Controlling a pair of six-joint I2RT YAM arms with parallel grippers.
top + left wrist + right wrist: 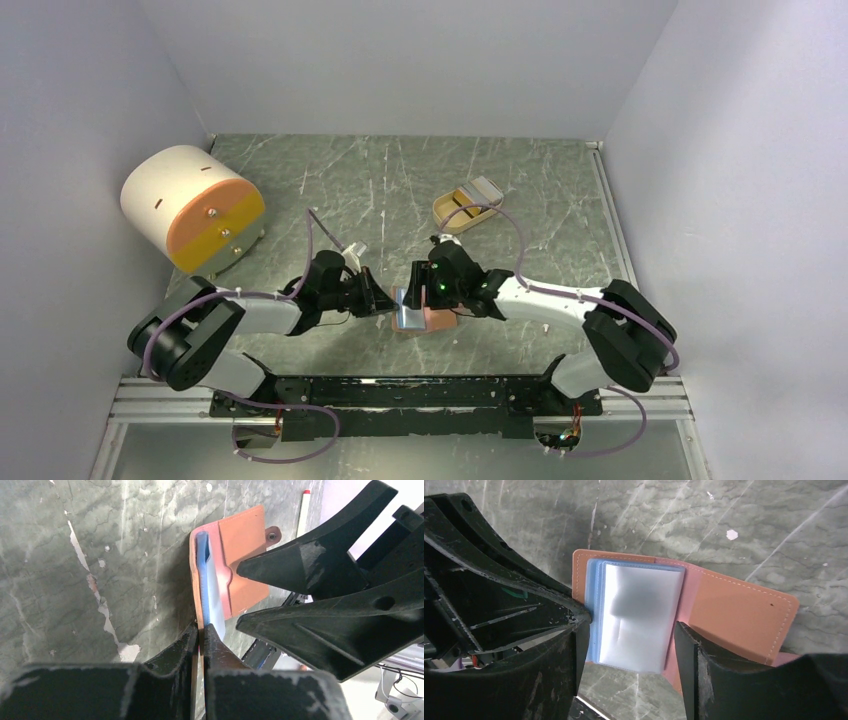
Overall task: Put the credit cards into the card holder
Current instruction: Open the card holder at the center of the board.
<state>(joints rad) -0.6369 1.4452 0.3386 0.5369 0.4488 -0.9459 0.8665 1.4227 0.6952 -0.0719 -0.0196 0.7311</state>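
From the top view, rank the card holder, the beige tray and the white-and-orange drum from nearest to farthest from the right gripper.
1. the card holder, right at the right gripper, mid-table near the arms.
2. the beige tray, farther back, slightly to the right.
3. the white-and-orange drum, at the back left by the wall.

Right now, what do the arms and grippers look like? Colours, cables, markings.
The left arm and right arm have white links and black joints. A lilac cable runs along each. The left gripper and right gripper are black with wedge-shaped fingers and pale scuffs. There is a green light at the right wrist.
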